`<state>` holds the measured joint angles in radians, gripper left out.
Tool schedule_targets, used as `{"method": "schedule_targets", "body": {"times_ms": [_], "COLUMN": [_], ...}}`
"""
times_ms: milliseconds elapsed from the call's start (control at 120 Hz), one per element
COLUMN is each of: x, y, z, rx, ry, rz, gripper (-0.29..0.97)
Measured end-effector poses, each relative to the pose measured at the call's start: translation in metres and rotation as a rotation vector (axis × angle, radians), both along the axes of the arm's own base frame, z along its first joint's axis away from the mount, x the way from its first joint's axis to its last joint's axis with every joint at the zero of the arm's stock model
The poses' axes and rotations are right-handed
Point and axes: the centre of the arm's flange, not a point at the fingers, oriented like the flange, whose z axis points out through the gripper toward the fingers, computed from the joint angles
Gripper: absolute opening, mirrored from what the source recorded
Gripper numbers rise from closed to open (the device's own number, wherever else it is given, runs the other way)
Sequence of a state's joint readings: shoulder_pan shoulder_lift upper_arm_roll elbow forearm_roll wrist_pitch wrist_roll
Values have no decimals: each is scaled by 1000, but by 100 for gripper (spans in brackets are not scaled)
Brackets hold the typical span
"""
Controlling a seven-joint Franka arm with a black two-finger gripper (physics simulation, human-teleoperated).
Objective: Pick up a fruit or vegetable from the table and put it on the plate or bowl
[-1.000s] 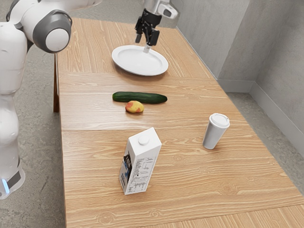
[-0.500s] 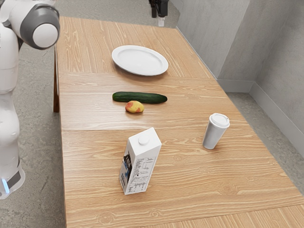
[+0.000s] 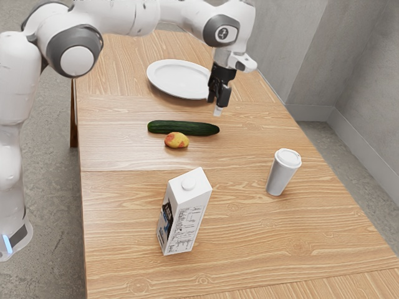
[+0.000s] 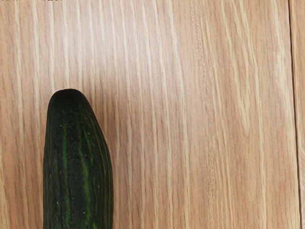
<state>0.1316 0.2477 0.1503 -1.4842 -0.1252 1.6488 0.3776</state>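
A long dark green cucumber [image 3: 183,128] lies across the middle of the wooden table, and a small yellow-red fruit [image 3: 176,140] touches its near side. Behind them a white plate [image 3: 177,78] sits with nothing on it. My gripper [image 3: 217,111] points down a little above the table, between the plate's rim and the cucumber's end at the exterior view's right. In the wrist view that rounded end of the cucumber [image 4: 76,167] sits just under the hand, with bare wood beside it.
A white milk carton [image 3: 182,212] stands upright toward the front of the table. A white paper cup [image 3: 283,172] with a lid stands at the exterior view's right. A grey wall runs along the table's far right side.
My arm has swung from high above and behind the plate down to the table, and the hand now hangs near the cucumber's end. Nothing on the table has moved.
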Motion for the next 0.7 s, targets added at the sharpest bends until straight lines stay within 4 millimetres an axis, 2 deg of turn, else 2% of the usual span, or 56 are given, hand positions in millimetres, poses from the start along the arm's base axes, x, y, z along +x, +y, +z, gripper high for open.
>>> {"method": "schedule_targets", "body": {"times_ms": [67,133,308,450,517,558,642,700], "x": [-2,-15,-52,-61,-77,-86,-102,-108], "y": [-3,-5,-13,-14,-18,-9,28,38], "z": [-12,-17,-4,0,6,5,-8,-16], "rx": [10,13,29,51,37,34,39,43], "ry": [11,9,-45,-71,-98,-106,-96,-87], "rz": [-5,-5,-8,-11,-19,-3,68,86], "gripper": [68,68,68,68,68,68,68,68]}}
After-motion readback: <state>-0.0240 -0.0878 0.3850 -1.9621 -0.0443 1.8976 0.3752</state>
